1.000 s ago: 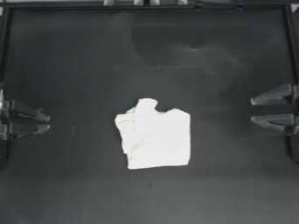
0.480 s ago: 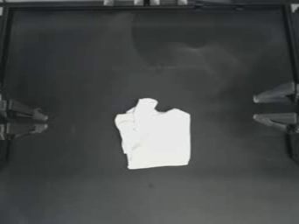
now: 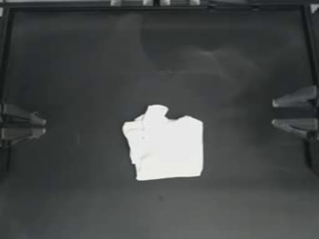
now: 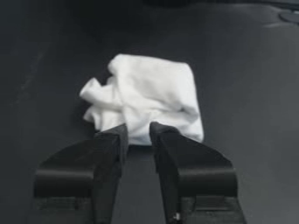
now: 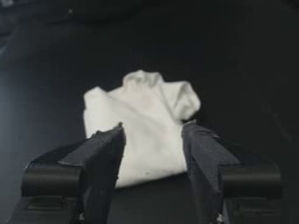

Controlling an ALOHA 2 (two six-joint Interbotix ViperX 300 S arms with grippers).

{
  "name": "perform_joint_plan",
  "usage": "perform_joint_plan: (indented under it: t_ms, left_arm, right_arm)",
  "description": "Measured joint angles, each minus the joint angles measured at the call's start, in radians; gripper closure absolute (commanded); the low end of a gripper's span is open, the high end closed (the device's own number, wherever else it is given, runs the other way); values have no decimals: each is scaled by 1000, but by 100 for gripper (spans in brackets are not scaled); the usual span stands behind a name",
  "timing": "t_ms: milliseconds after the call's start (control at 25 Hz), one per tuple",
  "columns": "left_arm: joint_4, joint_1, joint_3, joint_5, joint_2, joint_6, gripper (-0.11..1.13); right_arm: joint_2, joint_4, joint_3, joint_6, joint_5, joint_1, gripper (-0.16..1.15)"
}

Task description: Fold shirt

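- Holding both arms parked: left gripper (image 3: 42, 127) at the table's left edge, jaws a narrow gap apart, empty; right gripper (image 3: 275, 112) at the right edge, jaws wider apart, empty.
- Shirt (image 3: 167, 144) lies mid-table (image 3: 74, 65), well apart from both grippers, as a compact folded bundle.
- Side facing the left arm looks crumpled (image 4: 111, 98); the right side lies smooth.
- My read: folding near done.
- Next, if any: reach in and tidy the rumpled edge.
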Motion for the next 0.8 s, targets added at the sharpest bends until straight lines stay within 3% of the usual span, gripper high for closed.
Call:
perform_joint_plan:
  t_ms: [800]
  left_arm:
    - [-2,5,28,5,-120,0,35]
  right_arm:
    - [-92,6,26,-2,-3,0,18]
